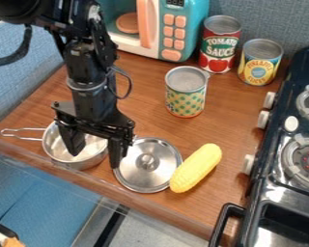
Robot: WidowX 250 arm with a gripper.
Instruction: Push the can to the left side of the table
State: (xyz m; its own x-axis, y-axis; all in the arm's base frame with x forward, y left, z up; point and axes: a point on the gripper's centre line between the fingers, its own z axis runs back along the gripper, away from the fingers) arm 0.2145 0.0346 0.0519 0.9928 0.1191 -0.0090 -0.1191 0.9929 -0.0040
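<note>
One dotted can [185,99] is stood upright on the wood-grained table [228,116], toward 1 o'clock from the view's centre. From it, two more metal-topped cylinders are set: one red can [219,46] at 1 o'clock, one yellow can [259,63] at 2. One boxy microwave [177,29] is placed at 11, one stove [263,166] at 4, one bumpy corn [197,168] at 6, one round steel lid [147,165] at 7, one steel pot [86,159] at 8. The claw [96,158] is held with its two fingers apart, between 7 and 8.

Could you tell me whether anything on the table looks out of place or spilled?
Nothing looks spilled or damaged. Only the metal lid seems slightly odd, lying beside the pot rather than covering it.
</note>
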